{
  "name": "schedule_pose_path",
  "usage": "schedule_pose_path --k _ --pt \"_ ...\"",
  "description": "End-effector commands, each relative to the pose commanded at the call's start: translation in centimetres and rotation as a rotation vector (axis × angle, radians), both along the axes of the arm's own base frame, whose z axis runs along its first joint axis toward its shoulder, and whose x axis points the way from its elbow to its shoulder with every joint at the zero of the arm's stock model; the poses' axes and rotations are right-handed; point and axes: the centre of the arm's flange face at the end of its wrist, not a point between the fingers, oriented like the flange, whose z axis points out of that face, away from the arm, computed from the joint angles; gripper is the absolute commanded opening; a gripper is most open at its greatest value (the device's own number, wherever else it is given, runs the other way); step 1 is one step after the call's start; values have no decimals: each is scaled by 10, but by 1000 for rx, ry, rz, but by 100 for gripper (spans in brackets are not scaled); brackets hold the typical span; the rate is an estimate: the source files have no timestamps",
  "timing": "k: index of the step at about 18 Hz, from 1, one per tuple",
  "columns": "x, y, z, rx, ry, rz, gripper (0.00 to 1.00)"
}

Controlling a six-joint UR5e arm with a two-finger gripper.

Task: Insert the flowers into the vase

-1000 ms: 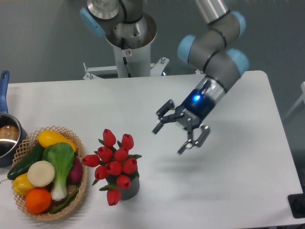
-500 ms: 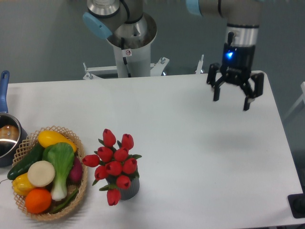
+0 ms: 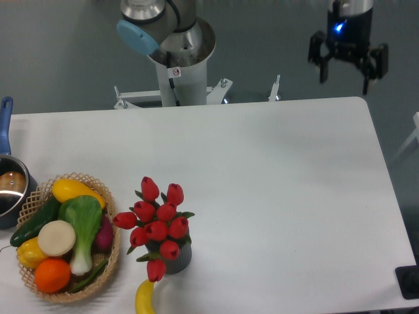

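The flowers (image 3: pixel 157 226), a bunch of red tulips with green leaves, stand upright in the vase (image 3: pixel 177 259), a small dark grey ribbed cylinder near the table's front left. Only the vase's lower right side shows under the blooms. My gripper (image 3: pixel 345 67) hangs open and empty high above the table's far right corner, far from the flowers, fingers pointing down.
A wicker basket (image 3: pixel 111 258) of vegetables sits left of the vase. A steel pot (image 3: pixel 9 190) with a blue handle is at the left edge. A yellow banana (image 3: pixel 144 297) pokes in at the front edge below the vase. The robot base (image 3: pixel 178 59) stands behind the table.
My gripper has risen and pulled back to the right, from over the table's middle to above the far right corner. A banana has appeared at the front edge.
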Motion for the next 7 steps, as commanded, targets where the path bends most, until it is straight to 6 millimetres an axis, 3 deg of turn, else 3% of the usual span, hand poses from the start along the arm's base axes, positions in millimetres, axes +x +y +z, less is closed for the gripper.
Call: schedule_pose_path --k 4,7 --pt "-6 -34 -1 -24 -7 -67 100" --pt "-4 -36 -4 -25 -15 -72 100"
